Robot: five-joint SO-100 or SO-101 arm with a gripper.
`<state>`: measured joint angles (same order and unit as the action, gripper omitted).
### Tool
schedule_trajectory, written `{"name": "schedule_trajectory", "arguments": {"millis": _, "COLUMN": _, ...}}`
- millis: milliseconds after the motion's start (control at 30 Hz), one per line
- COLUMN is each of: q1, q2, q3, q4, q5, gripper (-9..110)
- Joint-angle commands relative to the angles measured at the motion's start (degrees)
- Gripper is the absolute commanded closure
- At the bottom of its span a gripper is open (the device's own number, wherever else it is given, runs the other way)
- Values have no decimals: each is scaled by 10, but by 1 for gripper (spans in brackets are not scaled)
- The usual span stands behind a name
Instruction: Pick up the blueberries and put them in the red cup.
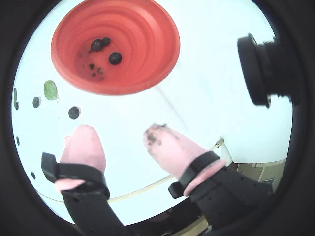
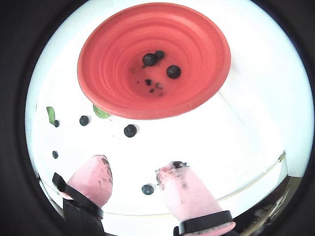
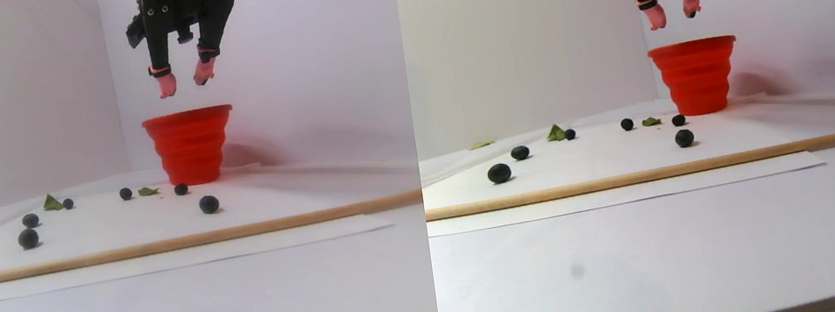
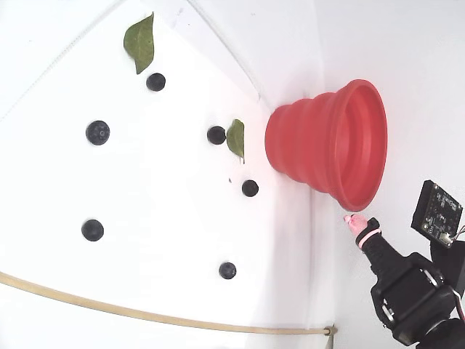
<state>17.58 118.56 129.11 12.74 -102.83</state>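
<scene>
While hanging above the rim of the large red flared rubbery cup [image 3: 191, 144] with stepped, ribbed sides, holds nothing: the black two-finger gripper [image 3: 182, 81] with pink fingertip covers [image 1: 84, 142], spread wide, dark smears on one pad (berry juice, by the look of it). Empty air between the pink tips in both wrist views [image 2: 133, 179].

Inside the cup [image 2: 113, 59]: three small round dark blue-black blueberries [image 2: 149, 59] on the bottom, two touching, one just apart, plus a few dark specks beside them.

Outside the cup, on the white paper sheet [image 4: 160, 240]: more berries [image 4: 97, 132] scattered, the closest near the cup's base [image 4: 250, 187], others farther off. Next to the base, a flat green leaf [image 4: 235, 138] with a berry just beside it; a second leaf [image 4: 140, 41] well away.

Beyond the loose berries, away from the cup: a thin wooden rod [image 3: 129, 249] lying along the sheet's edge.
</scene>
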Motion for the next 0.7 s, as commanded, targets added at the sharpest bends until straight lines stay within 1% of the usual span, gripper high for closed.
{"name": "schedule_trajectory", "arguments": {"millis": 0, "q1": 9, "q2": 67, "q3": 0, "q4": 2, "q5": 6, "gripper": 84}}
{"name": "schedule_trajectory", "arguments": {"millis": 667, "q1": 21, "q2": 91, "q3": 97, "q4": -2, "q5": 11, "gripper": 84}}
